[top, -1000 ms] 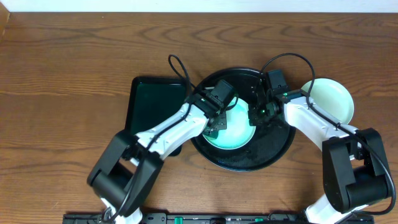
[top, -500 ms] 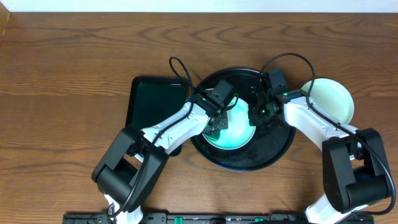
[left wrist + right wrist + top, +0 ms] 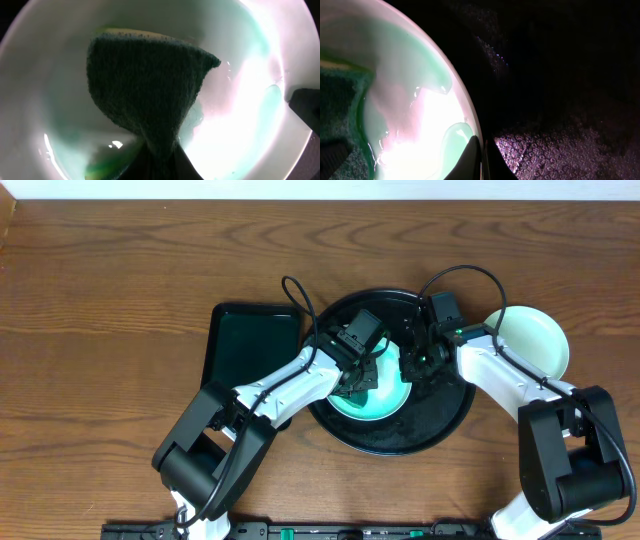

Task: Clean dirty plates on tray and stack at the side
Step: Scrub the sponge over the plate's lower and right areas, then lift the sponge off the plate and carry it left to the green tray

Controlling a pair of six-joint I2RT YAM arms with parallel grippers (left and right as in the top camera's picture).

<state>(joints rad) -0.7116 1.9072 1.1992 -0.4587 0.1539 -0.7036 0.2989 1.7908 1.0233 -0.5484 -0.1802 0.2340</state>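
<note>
A pale mint dirty plate point(image 3: 385, 402) lies on the round black tray point(image 3: 440, 415). My left gripper point(image 3: 358, 378) is shut on a dark green sponge point(image 3: 150, 90) with a yellow edge and presses it into the plate's point(image 3: 250, 100) wet inside. My right gripper point(image 3: 412, 368) is shut on that plate's right rim; in the right wrist view its fingertips point(image 3: 470, 157) pinch the rim of the plate point(image 3: 410, 100), with the tray point(image 3: 560, 100) beside it. Green streaks and water film show on the plate. A second plate point(image 3: 530, 340) rests on the table to the right of the tray.
A rectangular dark green tray point(image 3: 250, 350) lies on the wooden table just left of the black tray, partly under my left arm. Both arms' cables loop over the back of the black tray.
My left gripper has shifted a little to the right across the plate with the sponge. The right gripper and the plate have stayed where they were.
</note>
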